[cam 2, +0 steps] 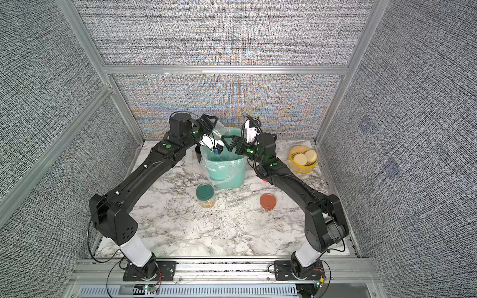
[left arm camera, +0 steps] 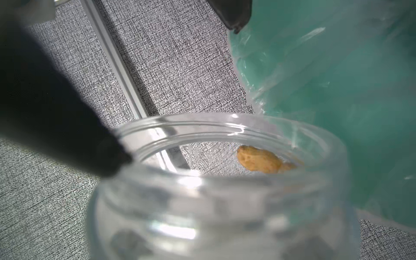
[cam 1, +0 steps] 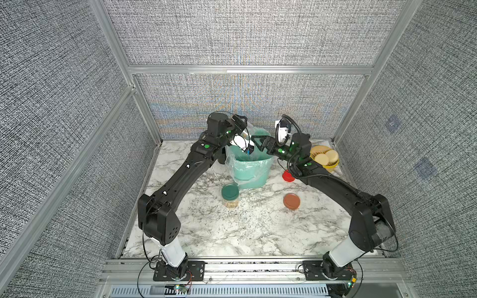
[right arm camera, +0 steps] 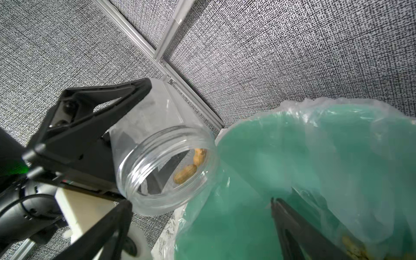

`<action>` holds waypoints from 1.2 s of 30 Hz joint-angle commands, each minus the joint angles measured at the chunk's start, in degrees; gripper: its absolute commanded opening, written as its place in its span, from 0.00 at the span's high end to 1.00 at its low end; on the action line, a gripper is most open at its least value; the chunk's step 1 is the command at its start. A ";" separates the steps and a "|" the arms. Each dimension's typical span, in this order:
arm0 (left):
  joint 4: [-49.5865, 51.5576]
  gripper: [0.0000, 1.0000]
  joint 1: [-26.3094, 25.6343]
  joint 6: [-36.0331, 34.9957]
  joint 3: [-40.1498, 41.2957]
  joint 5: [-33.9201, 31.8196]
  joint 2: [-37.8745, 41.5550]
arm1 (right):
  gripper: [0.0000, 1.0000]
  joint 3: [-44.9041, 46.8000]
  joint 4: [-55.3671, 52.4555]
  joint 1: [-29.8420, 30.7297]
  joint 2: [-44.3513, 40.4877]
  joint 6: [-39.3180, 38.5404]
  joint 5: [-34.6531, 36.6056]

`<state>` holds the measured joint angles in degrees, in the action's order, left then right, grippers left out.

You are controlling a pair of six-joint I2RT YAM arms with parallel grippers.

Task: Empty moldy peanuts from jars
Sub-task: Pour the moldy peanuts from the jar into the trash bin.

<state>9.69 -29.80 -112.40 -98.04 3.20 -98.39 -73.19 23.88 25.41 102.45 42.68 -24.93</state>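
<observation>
My left gripper (cam 1: 241,126) is shut on a lidless clear jar (right arm camera: 162,166), tipped with its mouth toward the green bin (cam 1: 250,170). Two peanuts (right arm camera: 185,173) lie just inside the jar's mouth; the left wrist view shows one peanut (left arm camera: 258,162) close up. More peanuts (right arm camera: 353,247) lie down in the bin's liner. My right gripper (right arm camera: 200,202) is open over the bin, and one fingertip (right arm camera: 126,206) sits right by the jar's rim. A green-lidded jar (cam 1: 230,192) with peanuts stands in front of the bin.
A terracotta-orange lid (cam 1: 292,201) sits right of the green-lidded jar; whether a jar is under it I cannot tell. A red lid (cam 1: 288,176) peeks out beside my right arm. A yellow bowl (cam 1: 324,156) of cream discs stands back right. A black mug (cam 2: 198,152) hides behind my left arm.
</observation>
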 commanded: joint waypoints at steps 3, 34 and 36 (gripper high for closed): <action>-3.37 1.00 0.00 2.90 -0.29 3.31 1.27 | 0.02 -0.80 -1.98 0.18 0.81 0.57 2.70; -3.63 1.00 2.03 8.69 0.55 7.21 2.30 | 0.02 -1.33 -2.73 -0.24 -0.98 -3.96 1.34; -3.55 1.00 1.95 8.56 0.85 7.67 2.39 | 0.02 -2.27 -3.28 -0.10 0.04 -3.81 1.42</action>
<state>9.82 -27.88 -104.55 -97.47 9.21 -96.66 -74.39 21.56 25.17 101.54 39.03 -24.45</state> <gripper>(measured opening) 0.859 0.980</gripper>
